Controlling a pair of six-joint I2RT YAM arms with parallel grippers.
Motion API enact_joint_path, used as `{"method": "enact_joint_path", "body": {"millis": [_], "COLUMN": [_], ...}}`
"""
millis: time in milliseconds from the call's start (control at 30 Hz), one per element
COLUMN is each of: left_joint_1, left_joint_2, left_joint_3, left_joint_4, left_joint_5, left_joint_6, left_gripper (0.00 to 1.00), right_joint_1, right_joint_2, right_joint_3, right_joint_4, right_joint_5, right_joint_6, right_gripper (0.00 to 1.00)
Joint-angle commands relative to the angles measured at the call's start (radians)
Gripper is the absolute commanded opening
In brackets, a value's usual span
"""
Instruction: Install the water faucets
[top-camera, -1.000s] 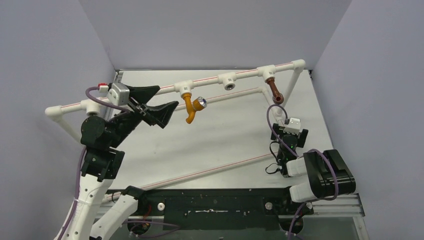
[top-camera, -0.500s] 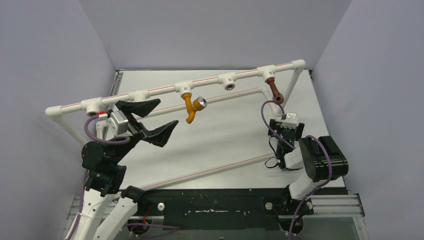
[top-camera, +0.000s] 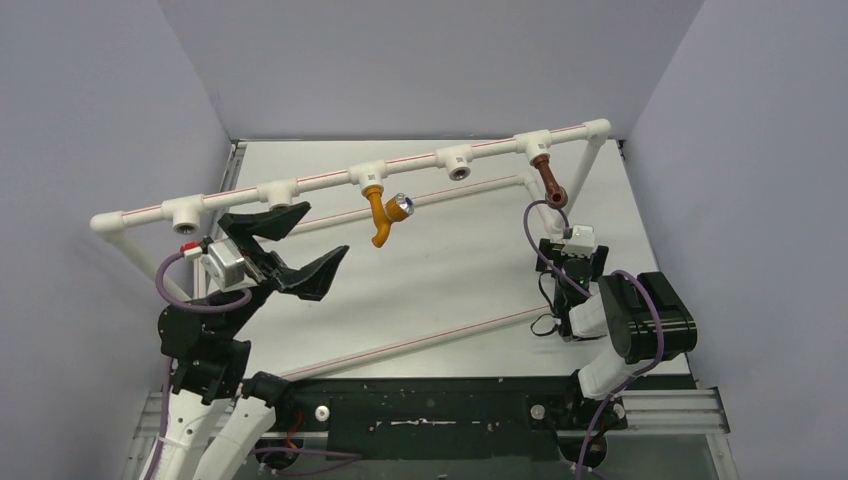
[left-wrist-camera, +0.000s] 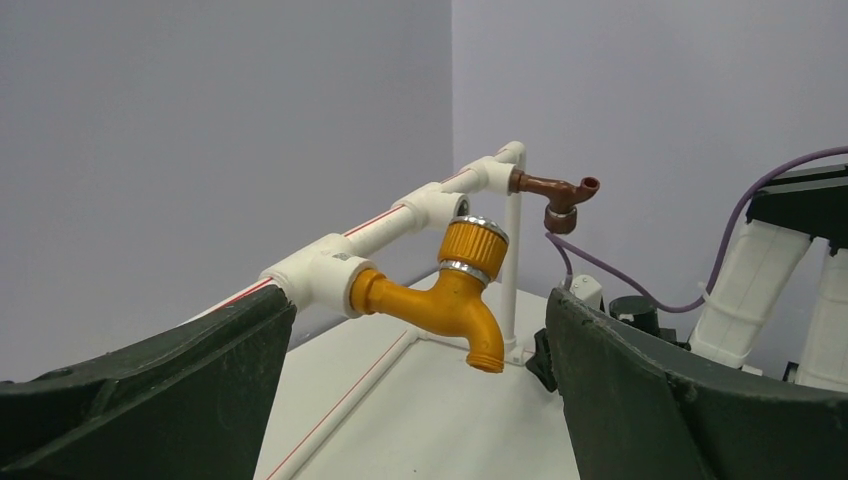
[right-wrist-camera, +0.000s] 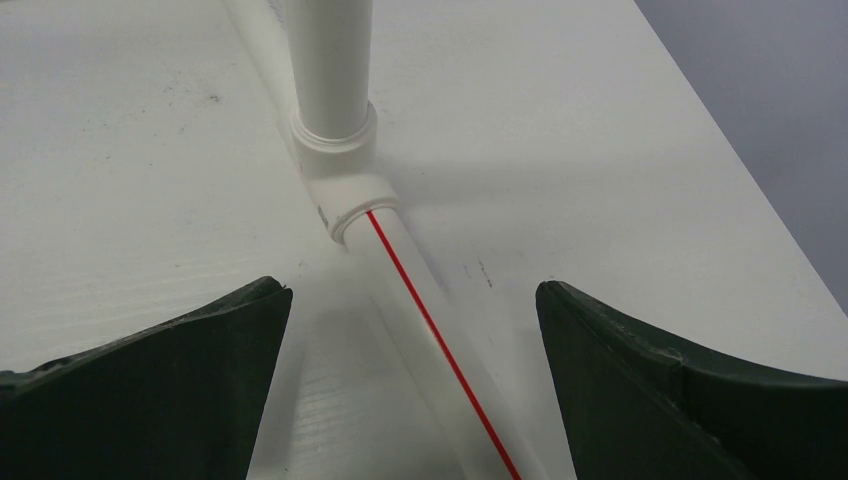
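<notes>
The orange-yellow faucet sits screwed into a white T socket on the top pipe, spout hanging down; it also shows in the left wrist view. The dark red-brown faucet sits in the socket near the right end of the pipe, and shows in the left wrist view. My left gripper is open and empty, left of and below the orange faucet, apart from it. My right gripper is open and empty, low over a floor pipe by the right post.
The white pipe frame spans the table with an empty T socket between the faucets and two more at the left. A diagonal floor pipe runs across the front. Grey walls close in on three sides.
My left gripper has drawn back down and to the left, away from the top pipe, still open. My right arm shifted slightly left early on, then stayed still.
</notes>
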Motion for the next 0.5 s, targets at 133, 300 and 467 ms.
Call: {"method": "enact_joint_path", "body": {"millis": [133, 300, 467], "left_joint_1": [0.030, 0.060, 0.093], "left_joint_2": [0.050, 0.066, 0.104], "left_joint_3": [-0.006, -0.011, -0.012], "left_joint_4": [0.047, 0.047, 0.051], "left_joint_5": [-0.045, -0.063, -0.052], "left_joint_6": [0.010, 0.018, 0.013], "left_gripper": [0.96, 0.96, 0.96], "right_joint_1": [-0.007, -0.007, -0.009], "right_joint_2": [-0.017, -0.016, -0.017], "right_joint_3": [0.030, 0.030, 0.029], "right_joint_4": [0.073, 0.073, 0.071], "right_joint_5": [-0.016, -0.018, -0.018], "right_joint_6": [0.022, 0.022, 0.022], "right_gripper": [1.00, 1.00, 1.00]}}
